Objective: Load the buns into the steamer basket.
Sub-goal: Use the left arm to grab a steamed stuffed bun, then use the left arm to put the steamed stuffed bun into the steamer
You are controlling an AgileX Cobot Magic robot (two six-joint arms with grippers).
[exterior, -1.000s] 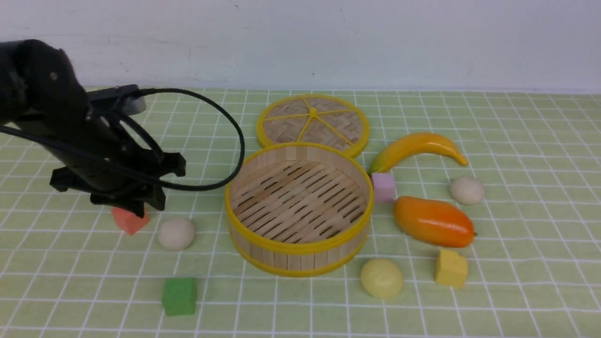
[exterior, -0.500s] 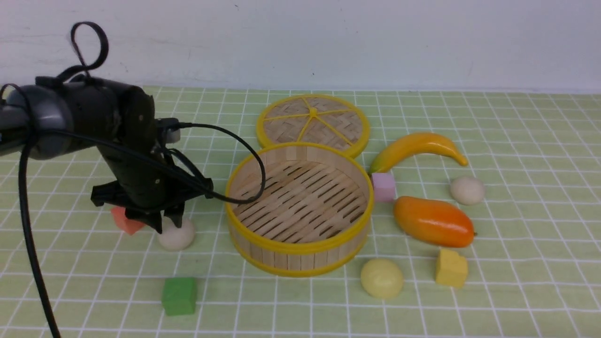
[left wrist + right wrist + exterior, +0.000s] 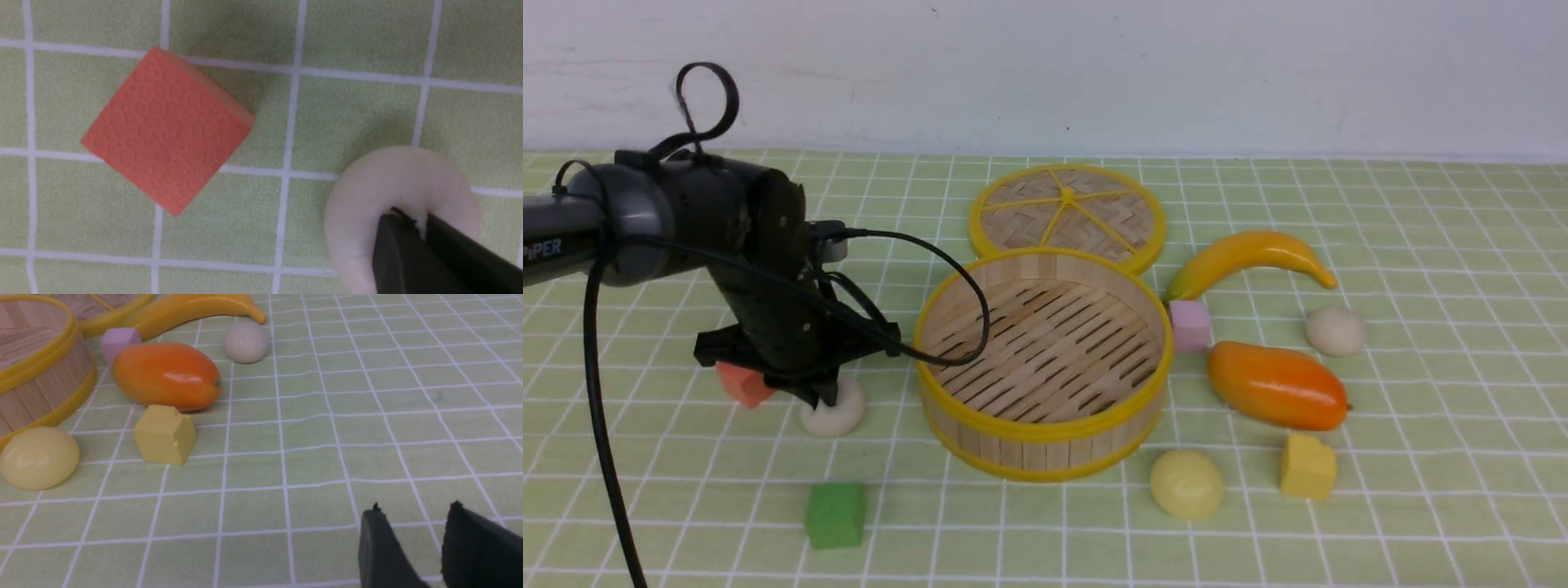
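Observation:
The steamer basket (image 3: 1045, 429) stands empty mid-table, and its wall (image 3: 41, 375) shows in the right wrist view. An off-white bun (image 3: 837, 415) lies left of it. My left gripper (image 3: 825, 398) comes down on that bun (image 3: 367, 192), and its tips (image 3: 416, 222) are shut, pinching the bun's soft top. A second off-white bun (image 3: 1335, 331) (image 3: 246, 341) lies far right below the banana. The pale yellow bun (image 3: 1187, 484) (image 3: 39, 457) sits in front of the basket. My right gripper (image 3: 414, 510) hangs open over bare cloth, holding nothing.
The woven lid (image 3: 1067, 214) lies behind the basket. A banana (image 3: 1250, 253), a mango (image 3: 1276, 385), a pink cube (image 3: 1190, 324) and a yellow cube (image 3: 1307, 466) crowd the right. A red cube (image 3: 745, 384) (image 3: 167, 130) sits beside the left gripper, and a green cube (image 3: 834, 514) lies in front.
My left arm swung right and down from above the red cube onto the off-white bun. Its jaws went from part open to shut on the bun's top.

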